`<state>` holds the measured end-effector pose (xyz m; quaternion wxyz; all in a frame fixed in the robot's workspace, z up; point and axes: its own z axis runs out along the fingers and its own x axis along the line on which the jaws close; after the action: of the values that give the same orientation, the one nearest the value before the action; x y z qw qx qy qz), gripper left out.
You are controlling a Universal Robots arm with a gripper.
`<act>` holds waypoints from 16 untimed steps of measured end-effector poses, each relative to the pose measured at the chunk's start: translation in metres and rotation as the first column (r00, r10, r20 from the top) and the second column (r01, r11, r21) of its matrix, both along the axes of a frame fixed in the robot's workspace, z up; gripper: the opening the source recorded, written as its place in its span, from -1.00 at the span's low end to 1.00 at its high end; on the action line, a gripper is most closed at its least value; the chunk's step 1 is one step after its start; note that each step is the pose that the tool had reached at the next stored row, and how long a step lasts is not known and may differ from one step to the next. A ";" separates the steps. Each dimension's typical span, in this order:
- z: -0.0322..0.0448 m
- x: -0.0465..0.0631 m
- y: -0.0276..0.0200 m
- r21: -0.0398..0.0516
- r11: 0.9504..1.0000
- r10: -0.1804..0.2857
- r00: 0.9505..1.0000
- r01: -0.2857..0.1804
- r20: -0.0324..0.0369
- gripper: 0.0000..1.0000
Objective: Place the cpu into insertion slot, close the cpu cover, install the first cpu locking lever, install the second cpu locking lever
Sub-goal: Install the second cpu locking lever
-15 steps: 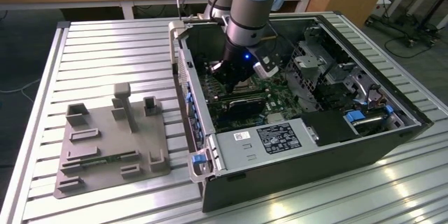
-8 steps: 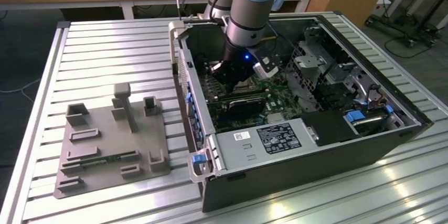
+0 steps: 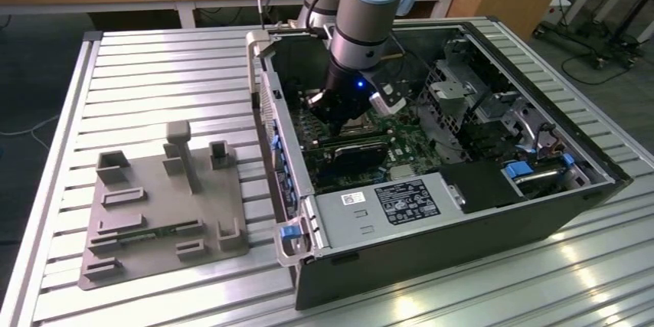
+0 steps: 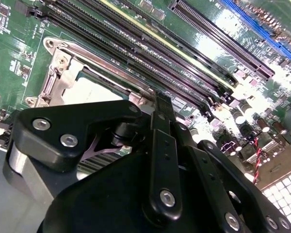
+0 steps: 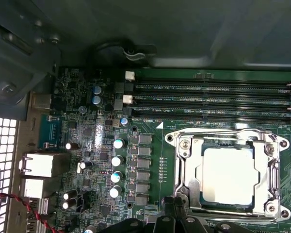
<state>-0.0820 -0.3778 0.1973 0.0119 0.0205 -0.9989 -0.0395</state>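
Observation:
In the first wrist view the cpu (image 5: 230, 175), a pale square chip, lies flat in the insertion slot (image 5: 228, 207). The silver cpu cover (image 5: 186, 167) lies down around it, and the chip shows through its window. A thin metal lever rod (image 5: 223, 134) runs along the socket side nearest the memory slots. My gripper (image 5: 176, 204) stands shut at the socket's opposite edge, fingertips together just beside the frame. In the second wrist view the black fingers (image 4: 158, 104) reach the frame's edge by the cpu (image 4: 89, 90). The exterior view shows the gripper (image 3: 335, 116) low inside the case.
Long black memory slots (image 5: 213, 99) run beside the socket, and capacitors (image 5: 117, 160) stand on its other side. The case walls (image 3: 268, 124) and the silver-grey labelled power-supply box (image 3: 403, 201) close in the board. A grey fixture plate (image 3: 164, 212) lies on the table at the exterior view's left.

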 end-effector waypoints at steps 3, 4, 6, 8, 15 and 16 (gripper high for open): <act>-0.0008 0.000 -0.0001 0.000 1.000 0.001 1.000 -0.001 0.000 -0.79; -0.0010 0.000 -0.0001 -0.001 1.000 0.001 1.000 -0.001 -0.001 -0.79; -0.0018 0.000 -0.0001 -0.001 1.000 0.001 1.000 -0.001 -0.001 -0.79; -0.0027 0.000 -0.0001 -0.003 1.000 0.001 1.000 -0.001 0.000 -0.79; -0.0039 0.000 0.0001 -0.019 1.000 0.001 1.000 -0.001 0.000 -0.79; -0.0039 0.000 0.0001 -0.029 1.000 0.001 1.000 -0.001 0.000 -0.79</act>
<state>-0.0820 -0.3777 0.1934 0.0122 0.0208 -0.9994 -0.0248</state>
